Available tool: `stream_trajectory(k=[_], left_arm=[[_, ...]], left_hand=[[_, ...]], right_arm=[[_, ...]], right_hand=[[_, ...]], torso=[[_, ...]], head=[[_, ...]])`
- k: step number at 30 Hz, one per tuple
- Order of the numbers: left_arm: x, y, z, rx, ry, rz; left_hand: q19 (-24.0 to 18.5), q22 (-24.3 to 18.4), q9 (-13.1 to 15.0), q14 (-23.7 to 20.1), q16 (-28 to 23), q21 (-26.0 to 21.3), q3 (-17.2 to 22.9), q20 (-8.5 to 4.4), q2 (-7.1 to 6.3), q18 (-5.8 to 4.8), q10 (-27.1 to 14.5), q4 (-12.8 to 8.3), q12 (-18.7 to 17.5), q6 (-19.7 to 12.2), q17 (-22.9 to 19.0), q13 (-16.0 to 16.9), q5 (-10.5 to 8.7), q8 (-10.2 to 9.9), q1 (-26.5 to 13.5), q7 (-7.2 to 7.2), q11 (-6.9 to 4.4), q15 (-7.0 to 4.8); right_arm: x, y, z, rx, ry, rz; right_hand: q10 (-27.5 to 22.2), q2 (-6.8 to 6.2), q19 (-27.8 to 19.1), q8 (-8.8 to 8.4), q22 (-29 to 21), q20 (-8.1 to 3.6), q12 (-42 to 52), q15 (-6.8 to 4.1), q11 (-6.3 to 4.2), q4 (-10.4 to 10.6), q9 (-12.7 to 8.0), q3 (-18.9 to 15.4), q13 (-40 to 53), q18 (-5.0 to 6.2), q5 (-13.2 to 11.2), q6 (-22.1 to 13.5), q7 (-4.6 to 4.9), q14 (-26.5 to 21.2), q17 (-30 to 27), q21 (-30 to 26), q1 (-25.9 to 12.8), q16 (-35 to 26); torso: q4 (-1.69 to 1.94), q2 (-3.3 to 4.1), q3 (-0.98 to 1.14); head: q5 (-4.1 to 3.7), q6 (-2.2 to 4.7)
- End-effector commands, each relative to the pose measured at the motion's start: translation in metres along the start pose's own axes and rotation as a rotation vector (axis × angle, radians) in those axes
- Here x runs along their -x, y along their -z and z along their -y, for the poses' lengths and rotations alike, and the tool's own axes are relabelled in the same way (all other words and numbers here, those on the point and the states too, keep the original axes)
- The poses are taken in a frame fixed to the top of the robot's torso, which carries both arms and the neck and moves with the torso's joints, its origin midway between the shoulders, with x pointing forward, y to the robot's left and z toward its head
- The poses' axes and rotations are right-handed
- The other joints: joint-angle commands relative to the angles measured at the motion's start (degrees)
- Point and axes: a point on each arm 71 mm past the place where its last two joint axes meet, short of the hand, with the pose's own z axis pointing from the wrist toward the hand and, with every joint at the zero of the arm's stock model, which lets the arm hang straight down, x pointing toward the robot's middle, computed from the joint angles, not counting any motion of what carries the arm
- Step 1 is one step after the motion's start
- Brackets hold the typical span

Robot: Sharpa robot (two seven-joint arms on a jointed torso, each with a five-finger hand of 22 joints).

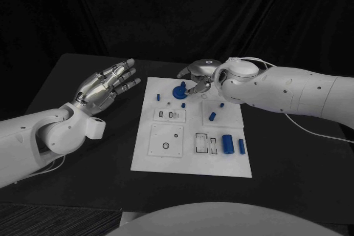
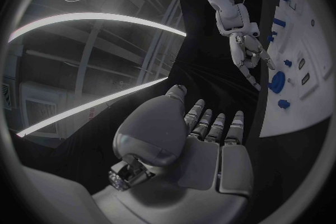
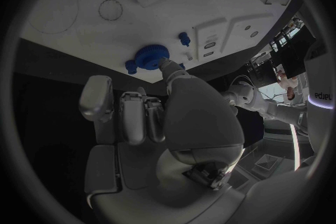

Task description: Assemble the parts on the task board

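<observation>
Right robot hand [image 1: 198, 77] above far edge of task board [image 1: 192, 162], fingertip touching blue round gear [image 1: 179, 91], grasp unclear; left robot hand [image 1: 105, 86] spread, empty, well apart over worktop [image 1: 88, 185].

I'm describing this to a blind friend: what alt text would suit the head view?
The right hand reaches down to a round blue part at the far end of the white task board. The left hand hovers open beside the board, over the black table.
</observation>
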Motion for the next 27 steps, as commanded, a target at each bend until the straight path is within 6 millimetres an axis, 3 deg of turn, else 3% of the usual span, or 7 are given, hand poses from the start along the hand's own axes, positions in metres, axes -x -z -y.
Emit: stream_trajectory(k=[1, 8, 11, 12, 16, 19, 27], left_arm=[[-0.002, 0.000, 0.000, -0.008, 0.011, -0.015], [-0.002, 0.000, 0.000, -0.009, 0.012, -0.015], [-0.001, 0.000, 0.000, -0.009, 0.012, -0.015], [-0.001, 0.001, 0.000, -0.009, 0.012, -0.014], [-0.002, 0.002, 0.000, -0.008, 0.013, -0.013], [-0.002, 0.003, 0.000, -0.007, 0.013, -0.012], [-0.001, 0.003, -0.001, -0.007, 0.016, -0.014]], left_hand=[[0.2, 0.2, 0.5, -0.1, 0.2, 0.5, 1.1, 0.27, -0.21, 2.20, -0.2, -0.4, 0.0, 0.4, 0.4, 0.5, 0.99, 0.5, 0.8, 0.18, 0.26, 0.25], [0.2, 0.2, 0.5, -0.1, 0.2, 0.5, 1.1, 0.27, -0.28, 2.20, -0.2, -0.5, 0.0, 0.4, 0.4, 0.5, 1.00, 0.5, 0.8, 0.21, 0.27, 0.29], [0.2, 0.2, 0.5, -0.1, 0.2, 0.5, 1.1, 0.27, -0.28, 2.20, -0.2, -0.5, 0.0, 0.4, 0.4, 0.5, 1.00, 0.5, 0.8, 0.21, 0.27, 0.29], [0.2, 0.2, 0.5, -0.1, 0.2, 0.5, 1.2, 0.27, -0.30, 2.20, -0.2, -0.5, 0.0, 0.4, 0.4, 0.5, 1.01, 0.5, 0.8, 0.22, 0.27, 0.31], [0.2, 0.2, 0.5, -0.1, 0.2, 0.5, 1.2, 0.27, -0.31, 2.20, -0.2, -0.5, 0.0, 0.4, 0.4, 0.5, 1.01, 0.5, 0.8, 0.22, 0.27, 0.31], [0.2, 0.2, 0.5, -0.1, 0.2, 0.5, 1.2, 0.27, -0.31, 2.20, -0.2, -0.5, 0.0, 0.4, 0.4, 0.5, 1.01, 0.5, 0.8, 0.22, 0.27, 0.31], [0.2, 0.2, 0.5, -0.1, 0.3, 0.5, 1.2, 0.28, -0.33, 2.20, -0.2, -0.6, 0.0, 0.4, 0.4, 0.5, 1.03, 0.5, 0.8, 0.23, 0.28, 0.35]], right_arm=[[0.000, 0.002, 0.000, 0.006, -0.003, 0.018], [0.000, 0.006, 0.005, -0.001, -0.004, 0.028], [0.003, 0.014, 0.010, 0.009, -0.006, 0.063], [0.005, 0.018, 0.012, 0.012, -0.006, 0.077], [0.016, 0.041, 0.027, 0.008, -0.005, 0.132], [0.026, 0.063, 0.044, -0.026, -0.002, 0.178], [0.032, 0.104, 0.083, -0.130, 0.005, 0.231]], right_hand=[[4.3, 0.16, 0.0, -0.83, 0.1, -0.54, -0.2, -0.38, -0.27, -0.1, -0.5, -0.1, 13.6, -0.03, -0.6, -0.6, -0.18, 3.5, 7.9, -1.3, -0.3, -0.3], [4.3, 0.42, 0.0, -0.30, 0.2, -0.61, -0.2, -0.48, -0.42, -0.1, -0.2, 0.0, 13.6, -0.06, -0.3, 2.0, -0.40, 3.6, 8.3, -1.2, -0.3, 0.0], [4.7, 0.62, 0.2, 0.84, 0.4, -0.64, 0.0, -0.47, -0.35, 0.2, 0.7, -0.2, 14.0, -0.11, 0.0, 7.7, -0.22, 3.7, 8.7, -1.2, -0.9, 0.4], [5.8, 0.86, 0.9, 3.25, 1.3, -0.59, 0.9, -0.33, -0.11, 0.2, 1.9, -0.2, 15.4, -0.40, 0.2, 14.2, 0.20, 4.1, 9.9, -0.1, -0.8, 1.5], [5.9, 0.42, 3.2, 5.38, 4.5, -0.54, 1.0, -0.29, -0.07, 0.9, 2.9, -0.7, 15.5, -1.27, -1.3, 19.2, 0.11, 5.0, 13.1, 3.9, -1.0, 4.7], [5.9, -0.12, 5.5, 6.46, 7.9, -0.76, 1.0, -0.55, -0.42, 1.8, 3.9, -1.4, 15.5, -2.27, -4.3, 20.6, -0.40, 5.7, 15.9, 8.5, -1.0, 7.5], [5.9, -1.73, 7.7, 9.85, 11.5, -1.14, 1.0, -0.87, -0.78, 4.3, 6.9, -2.6, 15.5, -3.32, -5.5, 19.5, -0.82, 5.7, 15.9, 13.2, -0.1, 7.5]], torso=[[-0.07, -0.02, -0.01], [-0.08, -0.03, 0.01], [-0.04, 0.00, -0.02], [-0.05, 0.00, -0.02], [-0.06, -0.02, -0.03], [-0.09, -0.03, -0.03], [0.00, -0.12, -0.08]], head=[[0.05, -0.01], [-0.18, -0.01], [0.08, -0.01], [0.19, -0.01], [0.34, -0.01], [0.12, -0.01], [-0.66, -0.01]])
